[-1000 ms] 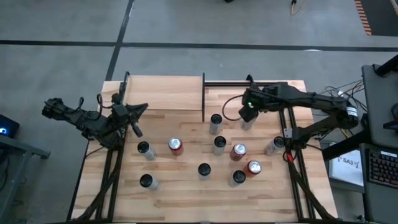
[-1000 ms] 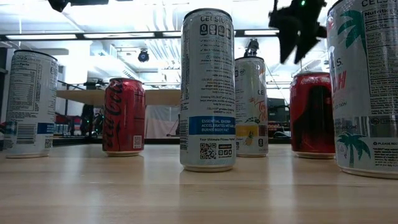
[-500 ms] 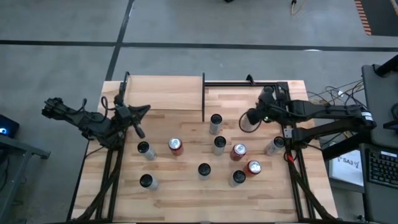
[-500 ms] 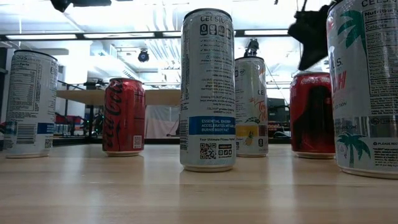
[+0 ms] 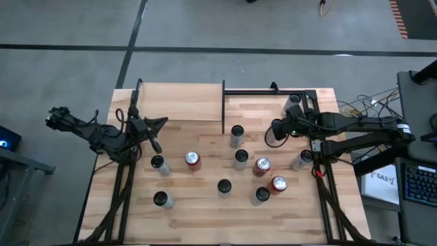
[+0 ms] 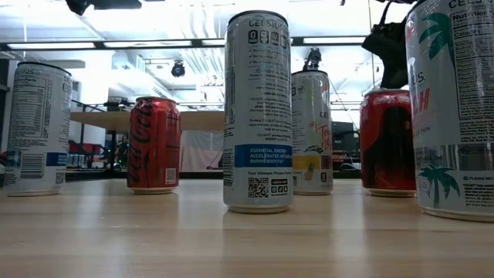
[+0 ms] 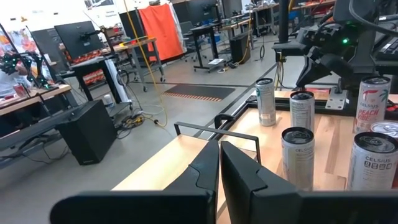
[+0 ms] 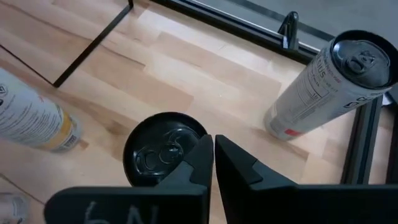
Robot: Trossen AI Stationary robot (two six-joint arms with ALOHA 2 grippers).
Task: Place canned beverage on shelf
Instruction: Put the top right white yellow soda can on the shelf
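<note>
So we're at the pick-up step, and I don't think it's gone right. The right gripper (image 8: 213, 140) sits over a black-topped can (image 8: 163, 149) toward the far right of the table, just right of the shelf's end. Its fingers are pinched fully together with nothing between them. From its wrist view the can stands upright under the tips, not in the grip. The shelf (image 5: 181, 102) is at the far left of the table and has no can on it, so nothing is placed yet.

My guess for the next move:
- spread the fingers wide enough to straddle the can
- drop down around its body and close
- lift and carry it left over the other cans, high enough to get over the shelf's edge

The left gripper (image 5: 153, 137) waits by the near left side of the shelf, also closed on nothing.

Hard to make out:
- In the high view the right gripper (image 5: 276, 130) covers its can partly.
- I can't tell if the tips touch the lid or hang just above it.
- In the low view the gripper is only a dark shape (image 6: 390, 50) up behind a red can (image 6: 387, 140), and I can't pick out its can there.
- A second can (image 8: 333, 84) stands farther back by the black frame.
</note>
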